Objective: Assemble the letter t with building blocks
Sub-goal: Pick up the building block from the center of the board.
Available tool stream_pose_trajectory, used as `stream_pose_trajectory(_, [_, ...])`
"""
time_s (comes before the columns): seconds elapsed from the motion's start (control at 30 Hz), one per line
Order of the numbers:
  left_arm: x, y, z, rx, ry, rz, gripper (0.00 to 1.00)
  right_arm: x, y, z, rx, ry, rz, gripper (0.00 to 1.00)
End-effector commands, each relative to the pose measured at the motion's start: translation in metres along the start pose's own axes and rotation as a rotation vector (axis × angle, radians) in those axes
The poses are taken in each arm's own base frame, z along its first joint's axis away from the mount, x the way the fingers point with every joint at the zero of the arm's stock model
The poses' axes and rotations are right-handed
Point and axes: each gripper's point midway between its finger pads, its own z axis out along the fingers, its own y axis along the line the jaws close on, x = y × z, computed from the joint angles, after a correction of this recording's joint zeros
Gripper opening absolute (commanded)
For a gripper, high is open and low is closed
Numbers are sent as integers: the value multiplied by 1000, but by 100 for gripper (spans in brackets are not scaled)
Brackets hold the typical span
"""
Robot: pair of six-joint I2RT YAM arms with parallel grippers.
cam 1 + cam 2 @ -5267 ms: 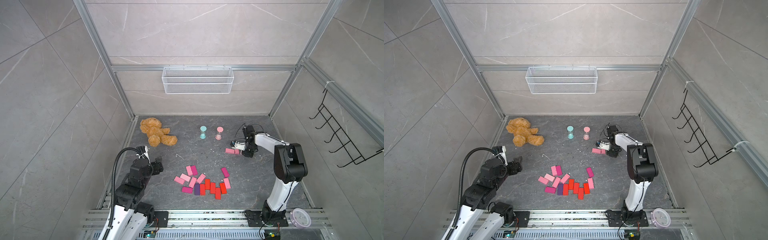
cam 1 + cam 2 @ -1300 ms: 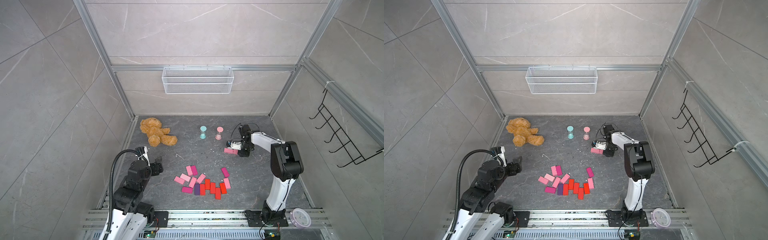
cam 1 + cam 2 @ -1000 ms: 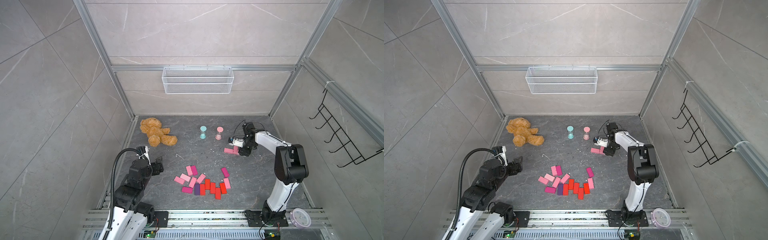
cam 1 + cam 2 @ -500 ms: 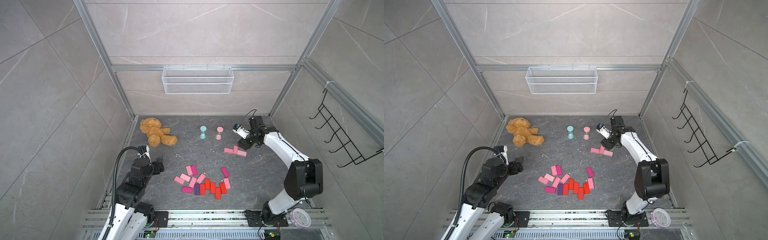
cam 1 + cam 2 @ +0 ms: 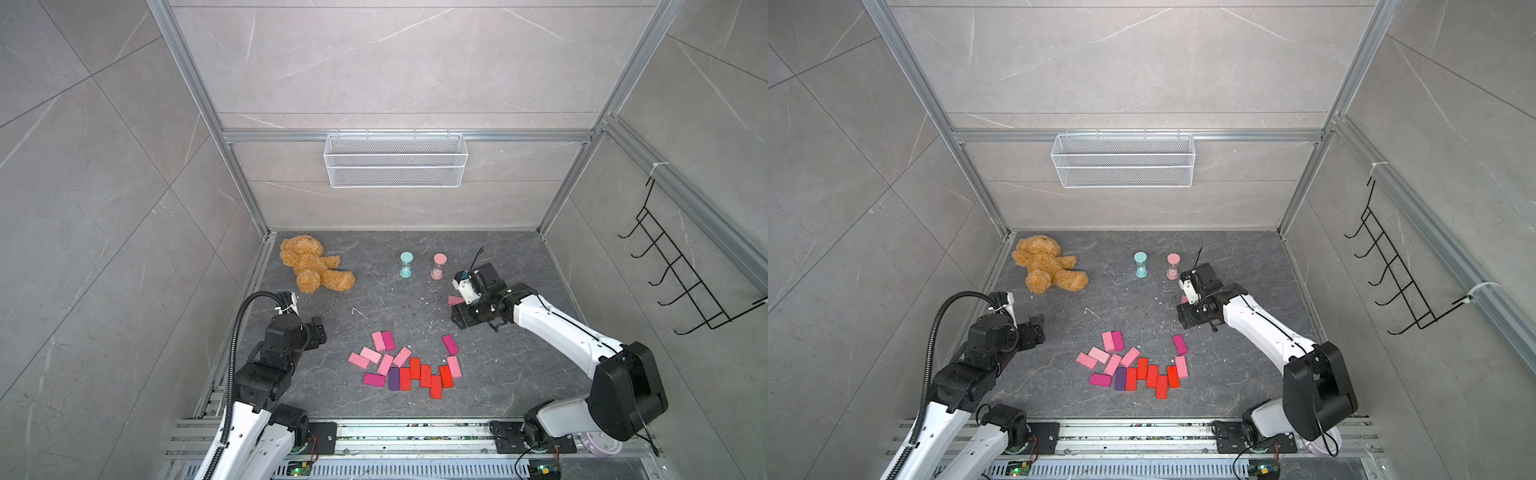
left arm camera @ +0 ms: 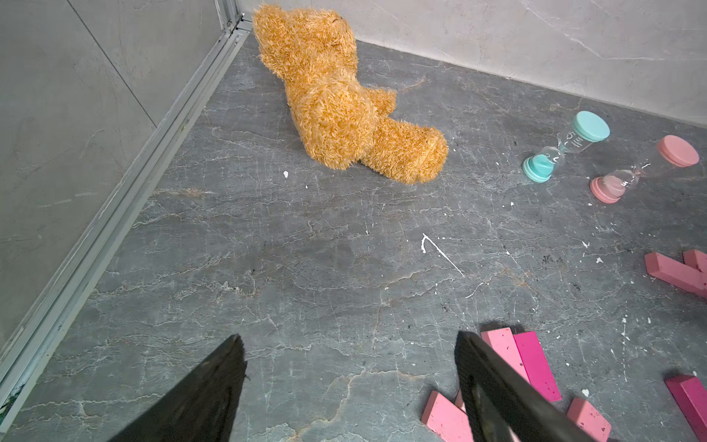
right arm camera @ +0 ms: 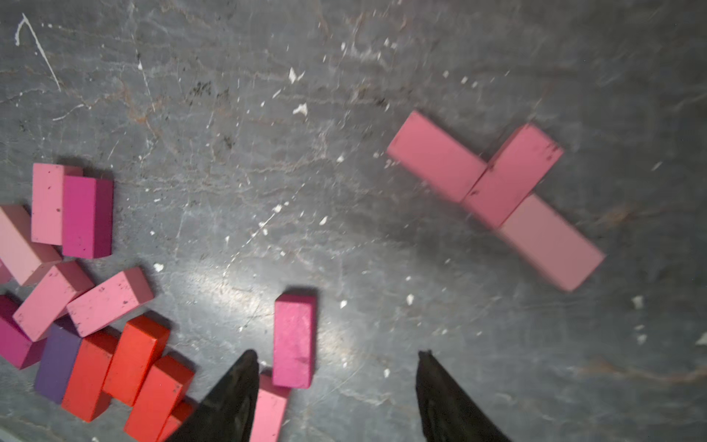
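Separating bear point(image 5: 311, 266) from blocks point(image 5: 415, 368): open floor point(image 5: 340, 324).

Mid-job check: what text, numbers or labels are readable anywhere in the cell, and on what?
"5": on the glass of the teal hourglass; the smaller print beside it is too small to read.
On the pink hourglass: a white mark on the glass, too small to read.
On the building blocks: no lettering visible.
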Motion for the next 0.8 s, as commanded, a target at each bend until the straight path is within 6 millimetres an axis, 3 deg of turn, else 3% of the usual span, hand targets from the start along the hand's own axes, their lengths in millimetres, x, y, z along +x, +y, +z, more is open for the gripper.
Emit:
stream_pose_trajectory(0.0, [-10, 2, -3, -23, -22, -6, 88, 20, 8, 7, 81, 37, 95, 66])
stream_pose_trajectory(0.13, [-10, 2, 0, -25, -12, -7, 88, 47, 15, 25, 114, 113, 87, 66])
stream_pose_trajectory(0.3, [-9, 1, 1, -27, -7, -10, 88, 66, 30, 46, 114, 174, 82, 63])
stream_pose_trajectory(0.77, [-9, 1, 2, -25, -5, -11, 88, 72, 29, 77, 161, 202, 137, 49])
